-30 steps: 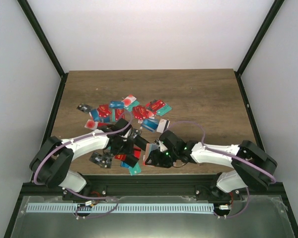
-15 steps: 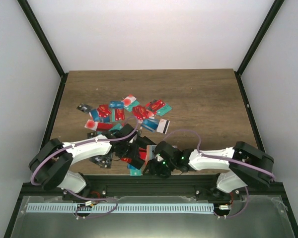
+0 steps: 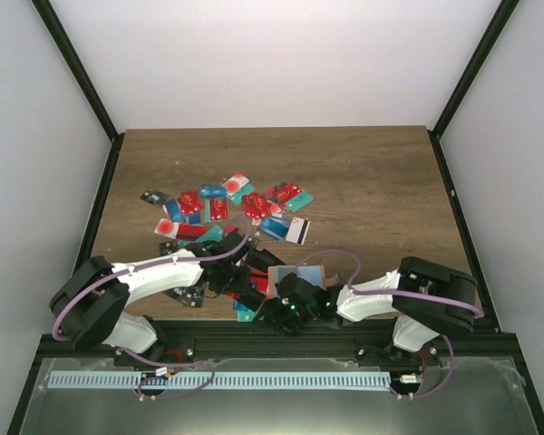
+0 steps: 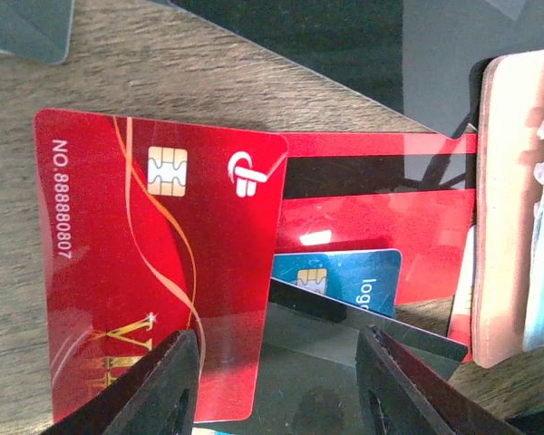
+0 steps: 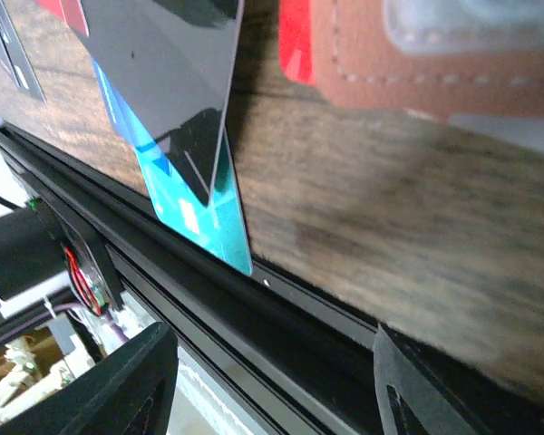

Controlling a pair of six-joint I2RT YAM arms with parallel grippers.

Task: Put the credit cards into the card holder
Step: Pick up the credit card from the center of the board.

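Left wrist view: the left pincer [image 4: 276, 362] is seen with its fingers about half apart, and a dark card [image 4: 344, 335] lies across the gap between them. It is not clamped. Beside the left finger a red card [image 4: 154, 254] is laid flat on the bench [image 4: 118, 72]; it is marked with a gold chip, a white logo, gold swirls and a printed number. It overlaps a second red card [image 4: 381, 208] crossed by a black stripe, against which a blue card [image 4: 344, 276] with a chip is tucked. At the right edge the card holder [image 4: 503, 208] is seen, a salmon-tan pouch with rounded corners.

In the right wrist view the right pincer [image 5: 272, 353] is held wide open, nothing between its fingers, above the bench's near edge and a black rail [image 5: 254, 317]. Beyond it a teal card [image 5: 195, 208] reaches that edge, partly covered by a glossy black card [image 5: 163, 54]. The holder's stitched leather and a clear window are shown at the top.

From above, the holder is found close to the near edge, just beyond the right pincer. The other credit cards [image 3: 227, 208], red, teal, blue and white, are scattered farther off, left of centre.
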